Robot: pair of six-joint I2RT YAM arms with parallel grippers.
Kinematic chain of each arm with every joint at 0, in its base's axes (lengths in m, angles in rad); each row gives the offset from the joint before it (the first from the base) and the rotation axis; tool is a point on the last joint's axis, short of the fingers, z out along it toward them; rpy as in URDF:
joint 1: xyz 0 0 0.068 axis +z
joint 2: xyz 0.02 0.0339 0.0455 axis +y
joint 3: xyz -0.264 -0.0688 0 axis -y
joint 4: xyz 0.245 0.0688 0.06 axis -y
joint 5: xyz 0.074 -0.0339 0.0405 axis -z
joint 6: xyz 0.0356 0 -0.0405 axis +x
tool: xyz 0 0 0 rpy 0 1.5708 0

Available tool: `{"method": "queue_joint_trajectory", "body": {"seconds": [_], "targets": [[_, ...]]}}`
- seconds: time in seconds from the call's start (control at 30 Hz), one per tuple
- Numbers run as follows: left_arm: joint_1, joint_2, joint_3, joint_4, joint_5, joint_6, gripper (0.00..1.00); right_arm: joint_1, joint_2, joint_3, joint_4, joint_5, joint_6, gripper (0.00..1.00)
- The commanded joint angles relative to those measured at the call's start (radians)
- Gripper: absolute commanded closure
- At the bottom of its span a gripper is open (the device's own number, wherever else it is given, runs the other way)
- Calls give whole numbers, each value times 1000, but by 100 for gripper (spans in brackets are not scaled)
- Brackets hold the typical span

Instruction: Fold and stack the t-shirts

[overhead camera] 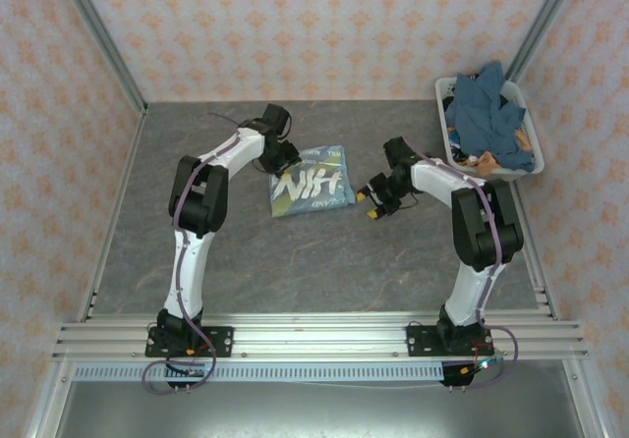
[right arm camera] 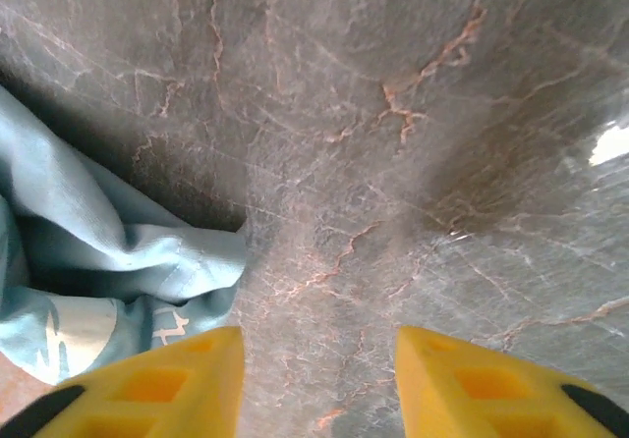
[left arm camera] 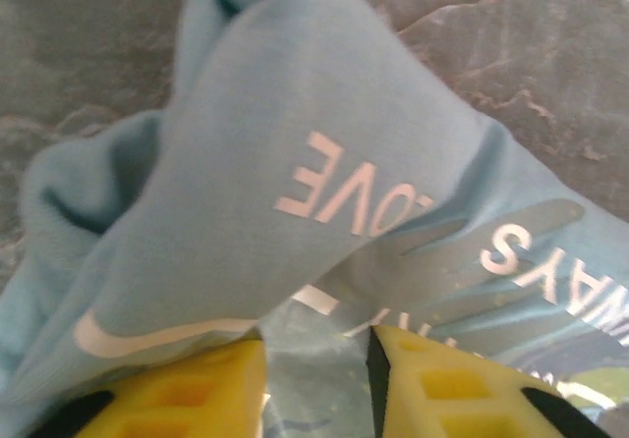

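Hands first: the right hand hovers spread and empty just right of the sky-blue t-shirt, which lies mid-tabletop. The left hand, at the shirt's far-left corner, stands parted over a raised fold. I'd press that fold flat and square the edges. White lettering shows on top. Darker shirts fill the basket far right of it.
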Motion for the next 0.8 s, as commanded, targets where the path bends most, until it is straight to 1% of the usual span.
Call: {"method": "queue_joint_trajectory", "body": {"seconds": [0.0, 0.03, 0.1, 0.17, 0.23, 0.3, 0.4, 0.47, 0.5, 0.6, 0.7, 0.77], "targets": [[-5, -114, -22, 24, 42, -8, 53, -6, -34, 19, -52, 29, -42, 51], [-14, -159, -49, 28, 33, -22, 52, -8, -41, 23, -65, 40, -57, 51], [-31, -259, -115, 20, -7, -53, 52, -17, -49, 22, -73, 55, -73, 57], [-43, -346, -196, -16, -34, -111, 56, -22, -47, 23, -62, 45, -84, 62], [-68, -453, -341, 8, -38, -212, 63, -22, -36, 37, -49, 39, -97, 73], [-111, -532, -479, 86, -28, -327, 63, -22, -8, 56, -35, 27, -105, 75], [-197, -604, -652, 231, -33, -530, 57, -18, 73, 112, -30, 3, -125, 83], [-247, -626, -734, 338, -55, -650, 50, -8, 128, 162, -21, -16, -137, 85], [-275, -627, -759, 396, -75, -690, 45, -2, 155, 193, -23, -22, -141, 86], [-330, -614, -773, 454, -150, -776, 31, 29, 230, 282, -43, -55, -144, 87], [-352, -601, -810, 565, -223, -870, 27, 69, 290, 338, -40, -105, -123, 89], [-360, -593, -825, 622, -283, -900, 26, 94, 309, 343, -12, -137, -95, 91]]}}
